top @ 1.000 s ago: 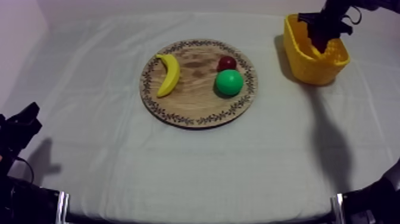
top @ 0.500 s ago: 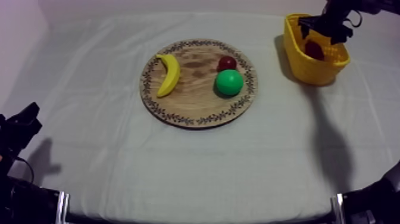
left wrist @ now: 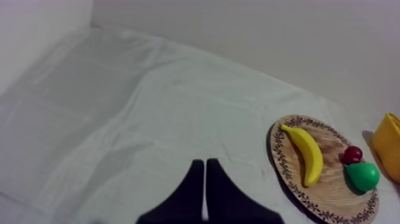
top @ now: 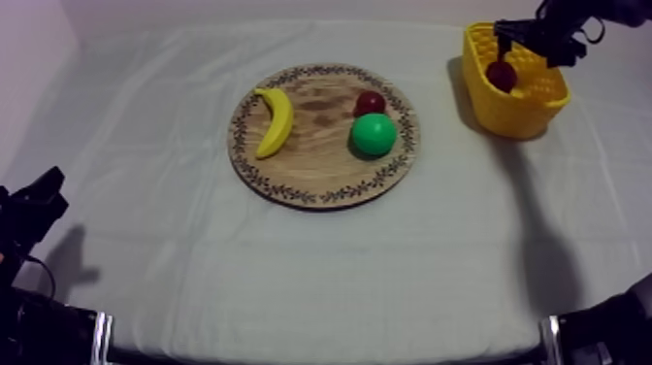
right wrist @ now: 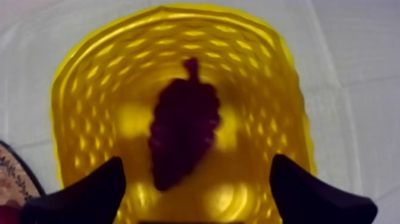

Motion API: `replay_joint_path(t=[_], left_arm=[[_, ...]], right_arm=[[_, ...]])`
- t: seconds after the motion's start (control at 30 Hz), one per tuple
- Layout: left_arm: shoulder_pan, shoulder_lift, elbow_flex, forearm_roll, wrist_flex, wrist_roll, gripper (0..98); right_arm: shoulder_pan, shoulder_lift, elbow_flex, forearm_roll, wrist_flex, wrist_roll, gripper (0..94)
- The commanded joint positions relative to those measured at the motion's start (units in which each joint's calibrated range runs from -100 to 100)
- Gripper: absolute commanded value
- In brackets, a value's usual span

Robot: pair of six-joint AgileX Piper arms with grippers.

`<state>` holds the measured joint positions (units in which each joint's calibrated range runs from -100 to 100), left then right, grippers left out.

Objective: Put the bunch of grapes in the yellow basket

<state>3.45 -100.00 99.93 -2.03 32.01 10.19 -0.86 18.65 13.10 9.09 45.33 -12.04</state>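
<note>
Nearest, the left gripper (left wrist: pixel 204 162) is seen low at its own side of the cloth-covered table (top: pixel 194 282), its fingers pressed together into a narrow wedge with nothing between them. It is well apart from the work.

Mid-table, the round wooden board (top: pixel 315 167) is found carrying a banana (top: pixel 276 121), a pear (top: pixel 374 134) and a small red fruit (top: pixel 370 101). No grapes are noted on it.

Farthest, the yellow basket (top: pixel 514 109) is set at the right side. The bunch of grapes (right wrist: pixel 181 131) is observed inside it, on the basket floor. The right gripper (right wrist: pixel 196 164) hangs directly above the basket, fingers spread wide and clear of the fruit; nothing is gripped.

The bunch lies straight below the gap between the spread fingers. Its long axis, stem pointing to the far wall, runs across the line joining the two fingers. The placing is judged done. Only a plain lift of the right arm is called for, and the basket rim should be cleared on the way.
</note>
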Motion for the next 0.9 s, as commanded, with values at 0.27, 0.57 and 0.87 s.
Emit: replay_joint_path(t=[0.27, 0.57, 0.87], left_arm=[[0.0, 0.0, 0.0, 0.01, 0.0, 0.0, 0.1], [0.0, 0.0, 0.0, 0.01, 0.0, 0.0, 0.1], [0.0, 0.0, 0.0, 0.01, 0.0, 0.0, 0.1]], right_arm=[[-0.1, -14.7, 16.1, 0.3, -4.8, 1.1, 40.9], [-1.7, -26.8, 24.7, -2.1, -4.6, 4.3, 12.7], [-3.0, -41.5, 35.3, -2.6, -2.9, 4.6, 1.0]])
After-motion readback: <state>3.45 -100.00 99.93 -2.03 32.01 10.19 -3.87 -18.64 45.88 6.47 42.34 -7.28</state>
